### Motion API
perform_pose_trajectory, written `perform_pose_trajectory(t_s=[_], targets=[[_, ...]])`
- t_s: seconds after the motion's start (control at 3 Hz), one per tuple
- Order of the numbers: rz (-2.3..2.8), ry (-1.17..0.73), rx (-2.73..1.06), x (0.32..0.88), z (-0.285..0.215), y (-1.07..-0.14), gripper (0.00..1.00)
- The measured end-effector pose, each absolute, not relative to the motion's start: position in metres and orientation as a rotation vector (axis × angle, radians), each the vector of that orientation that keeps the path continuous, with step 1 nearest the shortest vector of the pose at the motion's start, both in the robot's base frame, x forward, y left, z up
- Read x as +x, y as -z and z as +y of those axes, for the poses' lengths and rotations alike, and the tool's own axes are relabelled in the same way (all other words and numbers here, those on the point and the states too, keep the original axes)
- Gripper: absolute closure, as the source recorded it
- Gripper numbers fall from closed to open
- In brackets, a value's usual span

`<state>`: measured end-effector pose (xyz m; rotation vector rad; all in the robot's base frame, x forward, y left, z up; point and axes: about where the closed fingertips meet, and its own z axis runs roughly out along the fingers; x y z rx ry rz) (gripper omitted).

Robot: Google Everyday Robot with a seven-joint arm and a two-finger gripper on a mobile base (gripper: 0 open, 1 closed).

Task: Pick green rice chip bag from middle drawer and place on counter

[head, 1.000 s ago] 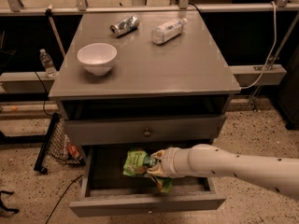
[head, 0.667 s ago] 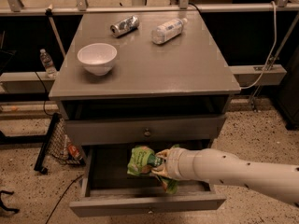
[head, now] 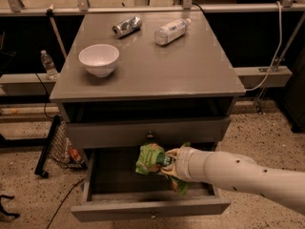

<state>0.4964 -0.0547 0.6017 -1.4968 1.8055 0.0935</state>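
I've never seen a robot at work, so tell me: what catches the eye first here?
A thick white arm reaches from the picture's right into the open middle drawer, its gripper against the green rice chip bag. Above, the counter holds a white bowl and, farther back, a can and a clear bottle lying down.

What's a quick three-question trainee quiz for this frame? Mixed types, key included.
1. True or false: the green rice chip bag lies on the counter.
2. Where is the gripper? A) above the counter; B) inside the open middle drawer, at the bag; C) down on the floor.
3. How many things sit on the counter, and what are they?

Key:
1. False. The bag is in the drawer.
2. B.
3. Three: a white bowl, a can and a clear bottle, the last two lying on their sides.
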Motion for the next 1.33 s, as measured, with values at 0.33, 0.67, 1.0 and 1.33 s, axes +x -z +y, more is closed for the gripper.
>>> perform_pose_trajectory(t_s=[0.33, 0.67, 1.0, 1.33], targets=[[1.796, 0.075, -1.441, 0.504, -0.099, -0.653, 1.0], [1.795, 0.173, -1.393, 0.511, -0.133, -0.685, 1.0], [1.795, 0.173, -1.393, 0.511, -0.133, -0.685, 1.0], [1.782, 0.242, -1.36, 0.516, -0.151, -0.709, 1.0]])
